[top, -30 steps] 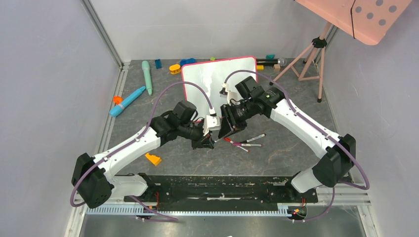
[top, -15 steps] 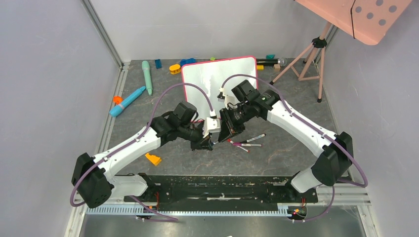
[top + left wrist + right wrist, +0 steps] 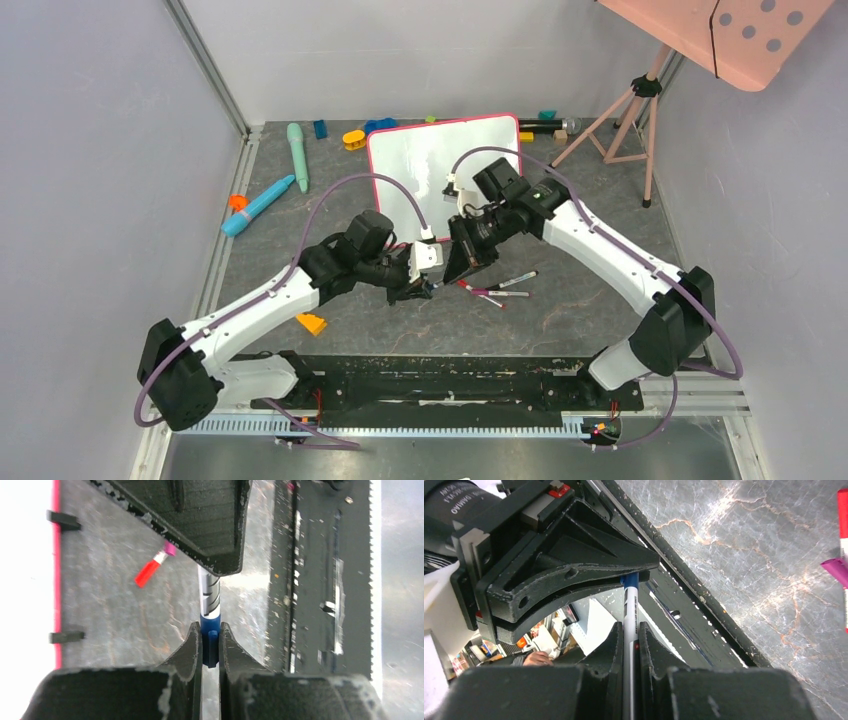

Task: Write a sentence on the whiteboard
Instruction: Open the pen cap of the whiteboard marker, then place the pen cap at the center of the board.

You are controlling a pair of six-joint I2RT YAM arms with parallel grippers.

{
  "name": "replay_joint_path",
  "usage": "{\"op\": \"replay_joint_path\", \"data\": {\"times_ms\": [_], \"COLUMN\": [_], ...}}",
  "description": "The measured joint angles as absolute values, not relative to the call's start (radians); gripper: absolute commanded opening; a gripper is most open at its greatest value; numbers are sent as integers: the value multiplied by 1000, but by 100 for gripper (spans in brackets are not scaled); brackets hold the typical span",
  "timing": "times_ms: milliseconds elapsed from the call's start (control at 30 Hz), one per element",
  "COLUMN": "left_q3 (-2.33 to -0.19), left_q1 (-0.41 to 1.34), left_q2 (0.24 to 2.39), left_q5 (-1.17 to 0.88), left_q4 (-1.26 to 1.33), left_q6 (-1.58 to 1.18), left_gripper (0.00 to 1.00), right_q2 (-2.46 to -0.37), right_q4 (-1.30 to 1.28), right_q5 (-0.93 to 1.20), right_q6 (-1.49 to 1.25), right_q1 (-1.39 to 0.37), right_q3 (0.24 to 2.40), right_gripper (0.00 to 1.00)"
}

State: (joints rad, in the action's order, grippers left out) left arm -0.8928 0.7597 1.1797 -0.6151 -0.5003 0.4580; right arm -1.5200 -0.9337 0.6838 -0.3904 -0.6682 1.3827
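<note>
At table centre in the top view, the left gripper (image 3: 424, 291) and the right gripper (image 3: 463, 268) meet tip to tip over one marker (image 3: 210, 596). The left fingers are pressed onto the blue cap (image 3: 210, 647). The right fingers pinch the marker by its white barrel (image 3: 630, 611). The whiteboard (image 3: 430, 160) stands at 12 o'clock from the grippers, near but apart from them. No sentence shows on it, so writing is not yet begun.

Step in hand, as judged: uncapping.

1. Grip firmly on both sides. A slack pinch on the smooth barrel is likely to let it slide rather than release the cap.
2. Pull along the marker axis only. The left wrist view shows cap and barrel in one straight line; a sideways pull can jam the cap or twist it in the jaws.
3. Separate the arms in opposite directions, left toward 8 o'clock and right toward 2 o'clock, in one short, steady stroke.
4. Expect a sudden release. Limit travel so the right arm does not swing into the whiteboard beyond it.
5. Avoid the loose markers (image 3: 500, 285) lying on the table (image 3: 570, 310) at 3 o'clock from the grippers.
</note>
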Motion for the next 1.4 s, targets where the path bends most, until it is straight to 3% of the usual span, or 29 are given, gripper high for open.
{"op": "replay_joint_path", "data": {"times_ms": [467,700,900,1033,1400], "left_q3": [-873,-788,-782,-782,-821], "left_q1": [781,759,759,759,759], "left_q2": [1229,1235,1237,1251,1486], "left_q5": [-554,-496,-443,-393,-209], "left_q4": [-178,-402,-414,-390,-339], "left_q6": [450,450,394,294,19], "left_gripper": [2,2,4,9,7], "right_q2": [-1498,-1400,-1390,-1359,-1099], "right_q4": [-1061,-1157,-1170,-1112,-818], "right_q5": [771,690,660,592,423], "right_q6": [-235,-195,-186,-223,-434], "right_q1": [-456,-285,-278,-278,-278], "right_q3": [1430,1430,1426,1402,1159], "right_gripper": [0,0,0,0,0]}}
